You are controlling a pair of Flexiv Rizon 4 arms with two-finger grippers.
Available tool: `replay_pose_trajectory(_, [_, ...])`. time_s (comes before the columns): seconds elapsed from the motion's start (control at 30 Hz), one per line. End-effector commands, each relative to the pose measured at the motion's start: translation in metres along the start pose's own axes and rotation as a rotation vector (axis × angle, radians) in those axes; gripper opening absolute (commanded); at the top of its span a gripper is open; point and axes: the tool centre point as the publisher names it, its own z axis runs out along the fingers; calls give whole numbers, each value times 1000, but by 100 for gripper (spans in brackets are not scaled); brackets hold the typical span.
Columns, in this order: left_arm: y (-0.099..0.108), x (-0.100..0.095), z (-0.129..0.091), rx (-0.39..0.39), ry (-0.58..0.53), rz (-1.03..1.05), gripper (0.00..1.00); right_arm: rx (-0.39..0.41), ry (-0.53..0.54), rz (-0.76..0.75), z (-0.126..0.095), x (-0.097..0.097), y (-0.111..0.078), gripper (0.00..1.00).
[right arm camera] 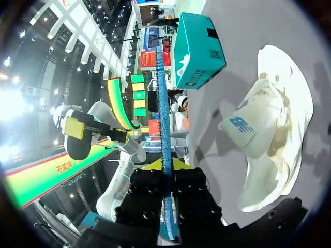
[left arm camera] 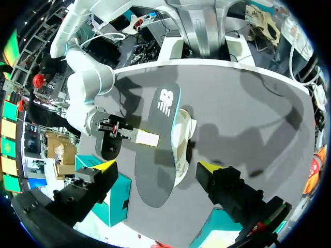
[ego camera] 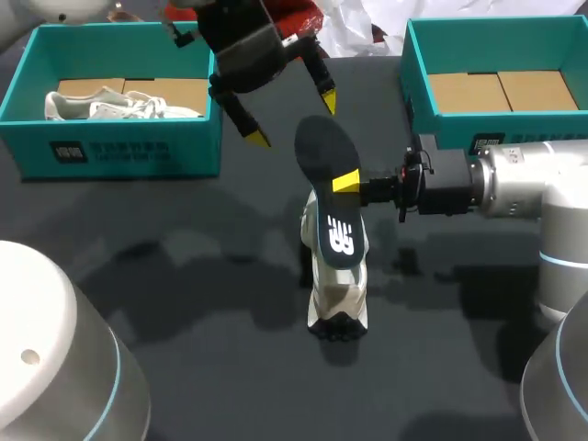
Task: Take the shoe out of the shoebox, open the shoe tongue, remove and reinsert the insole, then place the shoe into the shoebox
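A white shoe [ego camera: 337,289] lies on the dark table [ego camera: 184,257], seen too as the shoe [left arm camera: 183,135] in the left wrist view and the shoe [right arm camera: 269,134] in the right wrist view. A dark insole [ego camera: 323,156] is held about level over it, clear of the shoe. My right gripper [ego camera: 346,181] is shut on the insole's edge; between its fingers the insole [right arm camera: 164,119] shows edge-on. My left gripper [ego camera: 293,119] hangs open above the insole without touching it. Under its spread fingertips [left arm camera: 209,166] lies the insole [left arm camera: 160,119].
A teal shoebox [ego camera: 28,110] at the back left holds another white shoe [ego camera: 119,104]. A second teal shoebox [ego camera: 418,87] at the back right shows only its cardboard floor. My right arm [ego camera: 533,184] stretches in front of it.
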Motion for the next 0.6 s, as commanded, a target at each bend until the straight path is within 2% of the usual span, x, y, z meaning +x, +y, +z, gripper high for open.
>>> replay_pose_trajectory(0.03, [-1,7,3,-4,-407,2,100,-3,-2,0,1,0,-1,0])
replay_pose_trajectory(0.4, [-1,7,3,-4,-407,2,100,-3,-2,0,1,0,-1,0])
replay_pose_trajectory(0.6, [-2,31,11,-9,-604,72,100,-3,-2,0,1,0,-1,0])
